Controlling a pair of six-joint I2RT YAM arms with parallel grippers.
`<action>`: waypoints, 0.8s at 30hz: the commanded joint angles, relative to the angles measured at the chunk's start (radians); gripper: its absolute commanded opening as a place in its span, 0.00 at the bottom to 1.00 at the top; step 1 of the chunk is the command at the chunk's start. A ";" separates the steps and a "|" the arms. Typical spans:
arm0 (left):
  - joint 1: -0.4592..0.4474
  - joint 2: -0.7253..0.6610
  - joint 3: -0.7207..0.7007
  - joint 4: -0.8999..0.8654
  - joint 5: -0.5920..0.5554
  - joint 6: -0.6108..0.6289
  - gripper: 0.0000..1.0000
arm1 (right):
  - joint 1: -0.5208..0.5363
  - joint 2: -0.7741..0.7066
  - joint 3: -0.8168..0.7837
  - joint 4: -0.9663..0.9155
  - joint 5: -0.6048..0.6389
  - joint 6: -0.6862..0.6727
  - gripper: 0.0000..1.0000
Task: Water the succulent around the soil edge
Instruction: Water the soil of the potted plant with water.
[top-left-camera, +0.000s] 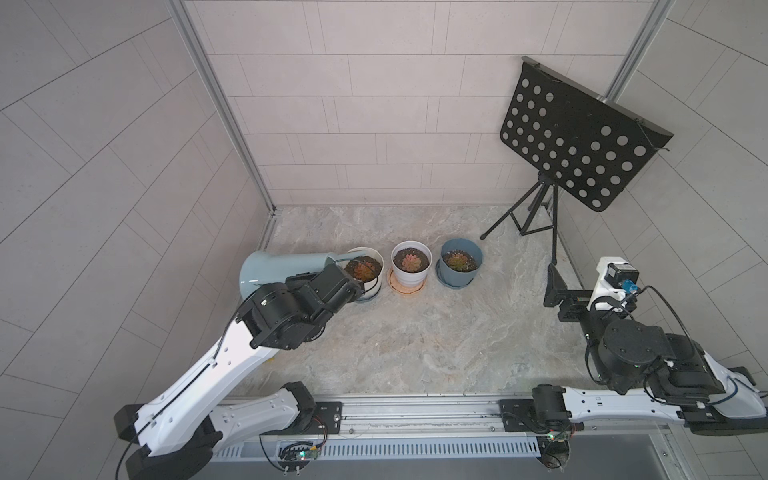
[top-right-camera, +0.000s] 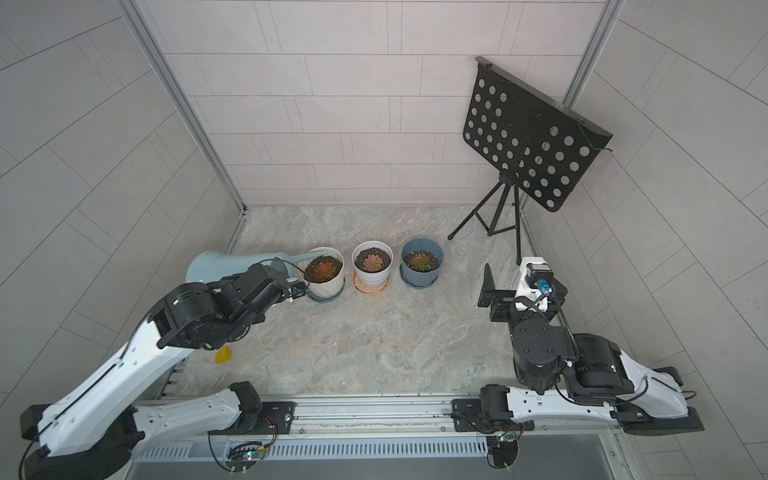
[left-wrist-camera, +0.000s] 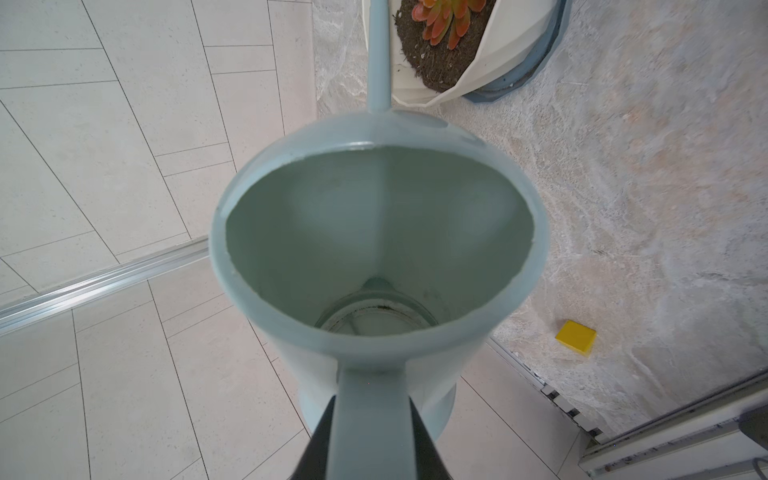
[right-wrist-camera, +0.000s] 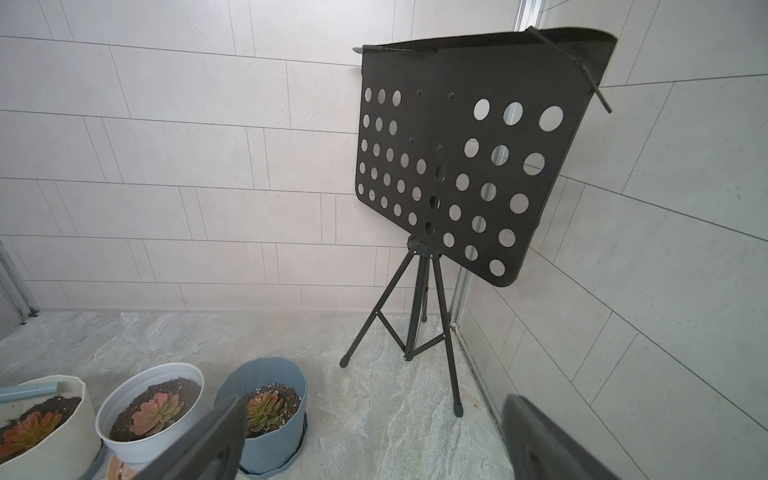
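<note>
Succulent here is the reddish-orange rosette in the cream faceted pot, the leftmost of three pots lined up on the grey marbled bench.

Starting from the far left: the pale blue plastic watering can is up in the air, tipped way over. Its long thin spout reaches across the pot's rim, and the tip sits above the soil edge on the far side, not over the plant itself. The left jaws are clamped tight on the can's flat handle, one black finger on each side. A small yellow block lies on the bench near that arm.

Next along are a round white pot on a tan saucer, then a blue faceted pot, each with its own succulent. A black perforated music stand fills the back right corner. The right jaws hang wide open, holding nothing, well away from the pots.
</note>
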 joint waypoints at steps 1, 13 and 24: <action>0.010 -0.010 -0.003 0.018 -0.044 0.016 0.00 | -0.005 -0.010 -0.008 0.008 0.013 -0.016 1.00; 0.025 -0.032 -0.004 -0.019 -0.052 0.006 0.00 | -0.007 -0.010 -0.016 0.017 0.013 -0.015 1.00; 0.025 -0.079 -0.042 -0.053 -0.055 -0.012 0.00 | -0.007 -0.025 -0.010 0.019 0.022 -0.035 1.00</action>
